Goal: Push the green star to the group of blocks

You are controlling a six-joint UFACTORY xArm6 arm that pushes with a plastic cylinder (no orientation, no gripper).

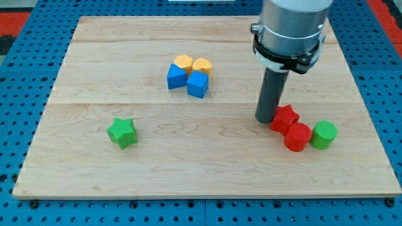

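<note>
Far toward the view's left of my tip (265,120), slightly lower, sits the green star (122,132), alone. Beside my tip, touching, is the red star (284,117). No fingers here, only a bare rod. The blue-and-orange group (189,75) lies up-left.

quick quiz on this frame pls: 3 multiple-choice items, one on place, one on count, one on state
1. Where is the green star-shaped block?
A. the view's lower left
B. beside the blue blocks
C. the view's top right

2. How many red blocks show?
A. one
B. two
C. four

3. What does my tip stand against?
A. the green star
B. nothing, in bare wood
C. the red star-shaped block

Key:
1 A, it sits alone on the wooden board.
2 B, the red star and a red round block, next to a green round block.
3 C, the rod's end sits right at its left edge.
</note>
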